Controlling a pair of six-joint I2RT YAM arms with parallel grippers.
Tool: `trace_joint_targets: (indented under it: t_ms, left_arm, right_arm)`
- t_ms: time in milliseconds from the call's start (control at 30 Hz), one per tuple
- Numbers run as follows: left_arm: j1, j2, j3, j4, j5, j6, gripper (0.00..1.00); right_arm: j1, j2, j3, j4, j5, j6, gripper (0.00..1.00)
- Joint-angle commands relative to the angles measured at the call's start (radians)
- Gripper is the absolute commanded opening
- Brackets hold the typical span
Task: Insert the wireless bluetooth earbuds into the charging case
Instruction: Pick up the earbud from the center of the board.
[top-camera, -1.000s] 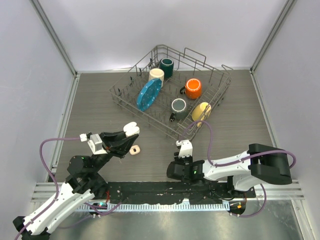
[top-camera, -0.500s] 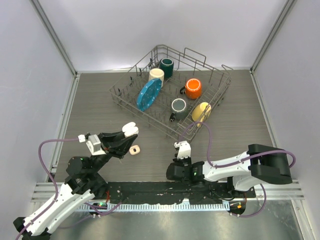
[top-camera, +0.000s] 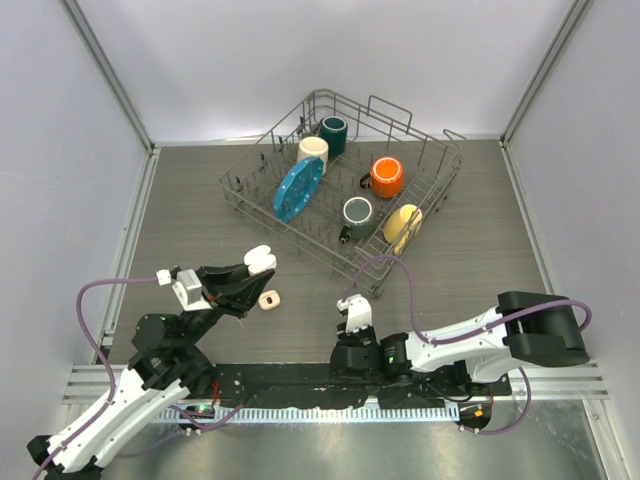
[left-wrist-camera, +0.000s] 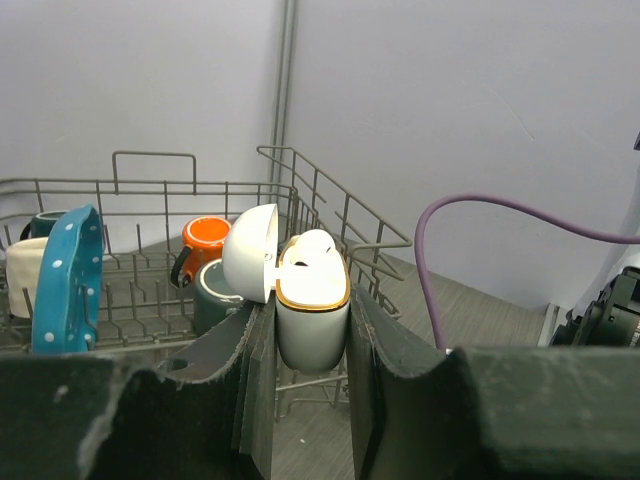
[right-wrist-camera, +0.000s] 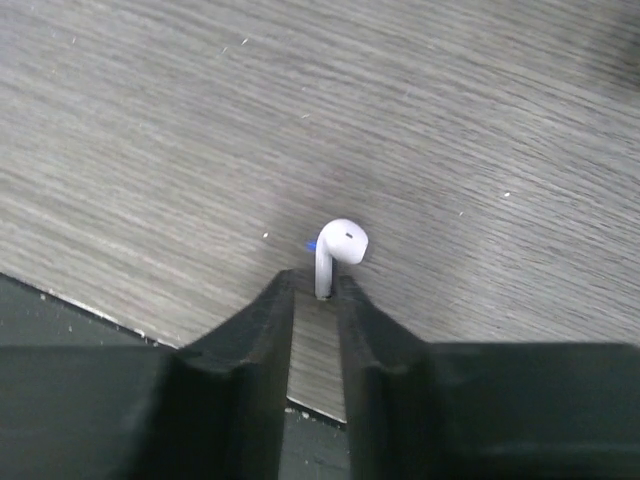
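At the near edge of the worktop (top-camera: 200, 200), the right hand (right-wrist-camera: 322, 290) is closed to a narrow gap, its fingertips open around the stem of a white earbud (right-wrist-camera: 340, 243). The bud's head projects clear beyond the tips, on bare wood-grain surface.

Further out on the left side, the left hand (left-wrist-camera: 308, 335) is clamped on the body of the charging case (left-wrist-camera: 312, 315), which is held off the worktop with its lid (left-wrist-camera: 250, 252) swung open to one side. A white rounded form (left-wrist-camera: 315, 252) fills the gold-rimmed opening, probably an earbud already seated.

Assessment: the step in hand is picking up the earbud from the worktop. The two hands are well apart. The next move calls for closing the right fingertips on the earbud to grip it.

A small beige item (top-camera: 268, 299) lies on the worktop just beside the left hand; what it is cannot be determined. Beyond stands the dish rack (top-camera: 445, 160), holding an orange mug (top-camera: 386, 176) and a blue plate (top-camera: 297, 188).
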Motion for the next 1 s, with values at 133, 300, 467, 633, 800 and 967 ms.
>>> trace_joint_targets:
  t_ms: [133,300,467,633,800,967]
  left_arm:
    - [-0.001,-0.009,0.028,0.016,-0.013,-0.007,0.0]
    - [0.001,-0.006,0.032,0.022,-0.01,-0.009,0.0]
    - [0.001,-0.009,0.034,0.017,-0.008,-0.004,0.0]
    - [-0.001,-0.022,0.035,0.004,-0.014,-0.001,0.0]
    - [0.001,-0.034,0.034,-0.009,-0.025,0.002,0.0]
    - [0.001,-0.031,0.032,-0.007,-0.027,0.004,0.0]
  right_arm:
    - [0.008,-0.091,0.06,-0.088,-0.015,-0.039,0.44]
    - [0.003,-0.116,0.136,-0.163,0.019,-0.056,0.51]
    - [-0.044,-0.093,0.258,-0.272,0.037,0.012,0.52]
    - [-0.096,-0.05,0.33,-0.435,-0.02,0.161,0.52]
    - [-0.096,-0.001,0.347,-0.444,-0.076,0.229,0.52]
    - [-0.113,0.054,0.351,-0.447,-0.105,0.243,0.52]
